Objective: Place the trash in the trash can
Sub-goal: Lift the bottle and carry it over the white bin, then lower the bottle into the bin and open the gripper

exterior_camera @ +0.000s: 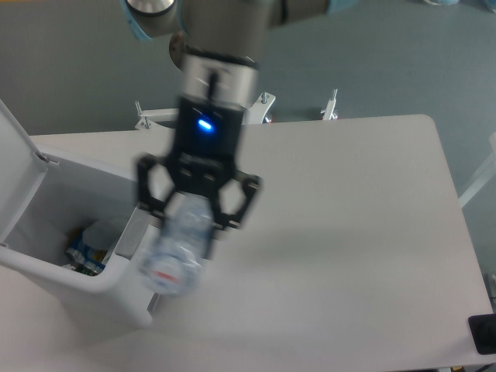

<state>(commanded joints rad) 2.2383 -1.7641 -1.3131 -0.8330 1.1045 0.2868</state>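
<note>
Mid-frame, blurred: gripper (191,219) jaws pinch the bottle (177,249), lifted off the worktop (349,232), over the right rim of the open trash can (93,283) at lower left.

view: we have one fixed camera | high, looking down at our table (364,232) | facing arm base (209,54) | mid-range

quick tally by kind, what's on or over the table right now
clear plastic bottle, held in the gripper: 1
white trash can, lid open, some items inside (too blurred to count): 1
dark object at the table's right edge: 1
total: 3
</note>
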